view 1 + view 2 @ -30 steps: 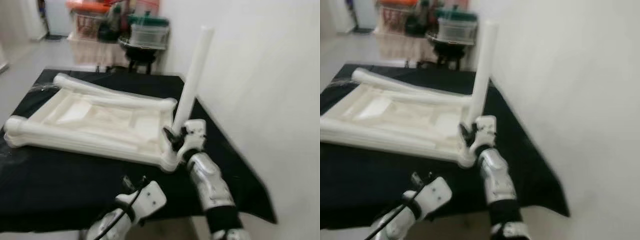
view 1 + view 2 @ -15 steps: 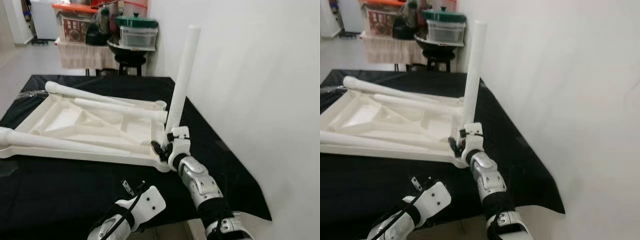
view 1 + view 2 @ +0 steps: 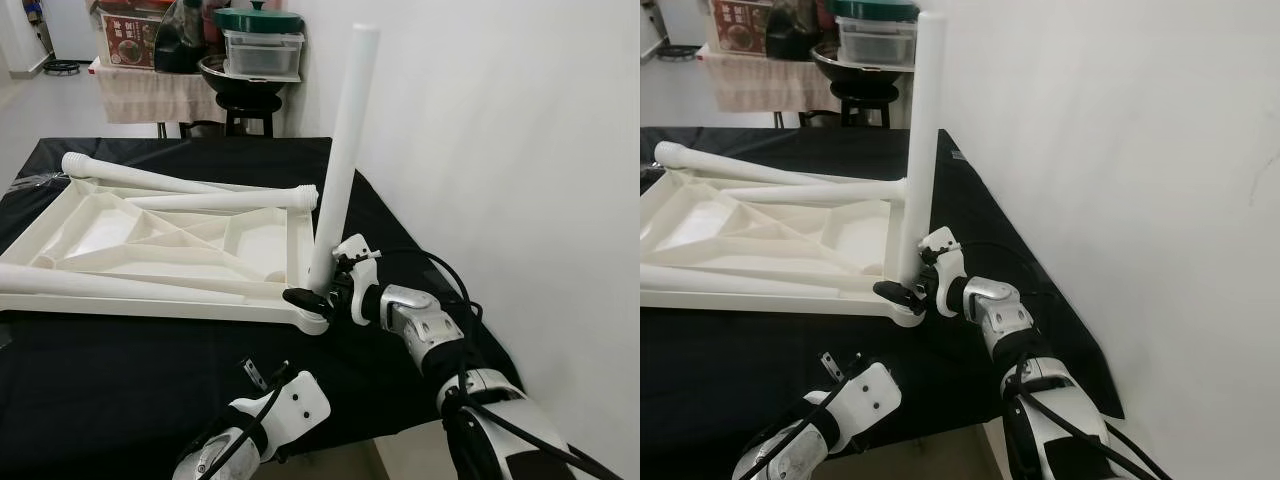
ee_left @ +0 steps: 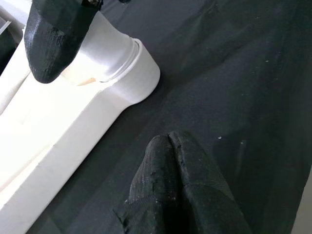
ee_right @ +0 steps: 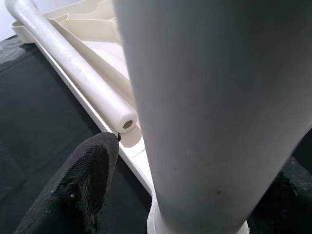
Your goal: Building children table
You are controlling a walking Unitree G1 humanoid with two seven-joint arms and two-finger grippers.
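Note:
The white children's table (image 3: 120,228) lies upside down on a black cloth (image 3: 140,350). One white leg (image 3: 340,150) stands upright in its near right corner socket (image 3: 312,320). My right gripper (image 3: 318,292) reaches in from the right and is open around this leg's base; one black finger (image 5: 83,185) shows beside the leg (image 5: 204,112). Three more legs lie on the frame: two at the back (image 3: 150,180) (image 3: 235,198), one at the front (image 3: 100,280). My left gripper (image 4: 168,146) hovers shut over the cloth, just in front of that corner (image 4: 131,78).
A white wall (image 3: 520,150) runs close along the cloth's right edge. Behind the cloth stand a dark stool with a pot and plastic boxes (image 3: 250,60) and a cloth-draped rack (image 3: 140,95). Bare black cloth lies in front of the table.
The view has steadied and shifted. My right forearm has swung from below the leg round to its right side, with the open gripper around its base. The leg now stands straighter. The left gripper stays low.

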